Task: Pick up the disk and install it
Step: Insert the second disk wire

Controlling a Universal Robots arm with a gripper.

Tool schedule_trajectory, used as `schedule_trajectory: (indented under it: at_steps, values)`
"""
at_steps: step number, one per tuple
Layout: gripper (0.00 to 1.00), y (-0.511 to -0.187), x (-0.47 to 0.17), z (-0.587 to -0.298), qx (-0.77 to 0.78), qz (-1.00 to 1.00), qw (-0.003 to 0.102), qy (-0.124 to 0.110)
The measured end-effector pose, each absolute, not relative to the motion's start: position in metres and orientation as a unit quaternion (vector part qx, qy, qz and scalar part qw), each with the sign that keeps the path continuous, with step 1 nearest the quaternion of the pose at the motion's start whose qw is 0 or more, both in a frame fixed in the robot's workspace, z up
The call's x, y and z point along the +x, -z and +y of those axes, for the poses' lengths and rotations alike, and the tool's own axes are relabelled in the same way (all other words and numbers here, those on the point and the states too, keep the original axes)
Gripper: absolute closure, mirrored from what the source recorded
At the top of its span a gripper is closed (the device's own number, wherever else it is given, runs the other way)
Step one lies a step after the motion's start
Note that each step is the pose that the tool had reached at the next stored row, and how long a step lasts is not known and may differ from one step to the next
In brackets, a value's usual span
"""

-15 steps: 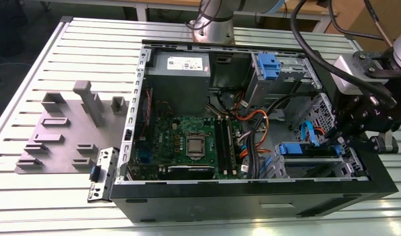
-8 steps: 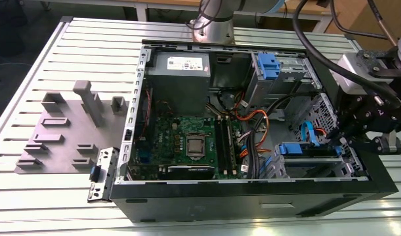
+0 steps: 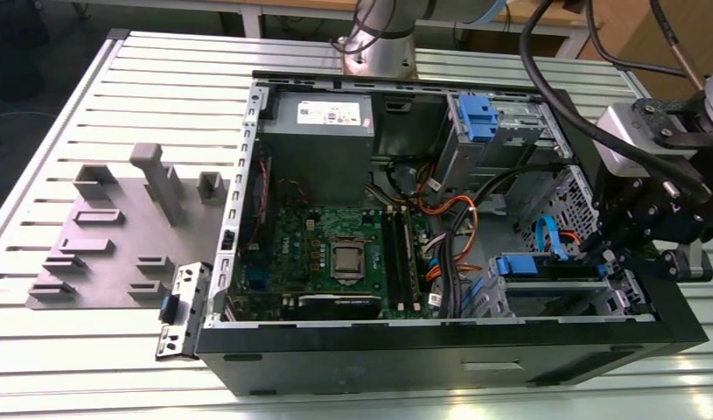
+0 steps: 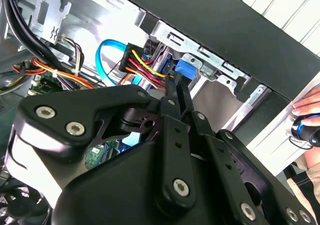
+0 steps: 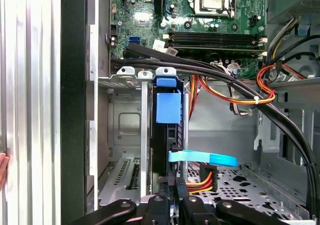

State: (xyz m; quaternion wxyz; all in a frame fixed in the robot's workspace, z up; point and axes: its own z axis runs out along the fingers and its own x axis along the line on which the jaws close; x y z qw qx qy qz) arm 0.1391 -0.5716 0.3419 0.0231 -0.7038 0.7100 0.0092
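Note:
The disk [image 3: 529, 265] sits edge-on in the lower drive bay at the exterior view's right of the open computer case [image 3: 450, 350]. Of it I see mostly the blue bracket end [image 5: 167, 107], also blue in the second wrist view [image 4: 189, 67]. My gripper [image 3: 592, 255] reaches into the bay from the case's right side. Its black fingers [image 4: 170, 115] lie close together, and their tips [image 5: 169, 130] meet the blue bracket. The gripper looks shut on the disk's bracket end. The silver body of the disk is hidden inside the bay.
A light-blue flat cable [image 5: 205, 158] and orange-yellow power wires [image 4: 142, 65] run close by the fingers. Thick black cables [image 5: 280, 120] cross the case. Grey power-supply box [image 3: 321, 118] and upper blue-tab cage [image 3: 478, 118] lie at the back. A person's hand [image 4: 306, 105] rests outside the case.

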Motion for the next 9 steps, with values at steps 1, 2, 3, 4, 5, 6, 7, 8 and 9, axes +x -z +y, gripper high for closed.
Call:
schedule_trajectory:
  at_steps: [1, 2, 3, 4, 5, 6, 7, 8, 9]
  values:
    - [0.83, -0.3414, 0.1391, -0.5716, -0.704, 0.710, 0.023, -0.009]
    - [0.83, -0.3402, 0.1391, -0.5717, -0.704, 0.710, 0.023, -0.009]
    - [0.83, -0.3395, 0.1391, -0.5716, -0.704, 0.710, 0.023, -0.009]
    - [0.83, -0.3395, 0.1391, -0.5716, -0.704, 0.710, 0.023, -0.009]
    - [0.83, -0.3394, 0.1391, -0.5716, -0.704, 0.710, 0.023, -0.009]
    - [0.83, -0.3393, 0.1391, -0.5717, -0.704, 0.710, 0.023, -0.009]
    - [0.83, -0.3391, 0.1391, -0.5716, -0.704, 0.710, 0.023, -0.009]
    - [0.83, -0.3390, 0.1391, -0.5716, -0.704, 0.710, 0.023, -0.009]
    - [0.83, -0.3390, 0.1391, -0.5717, -0.704, 0.710, 0.023, -0.009]
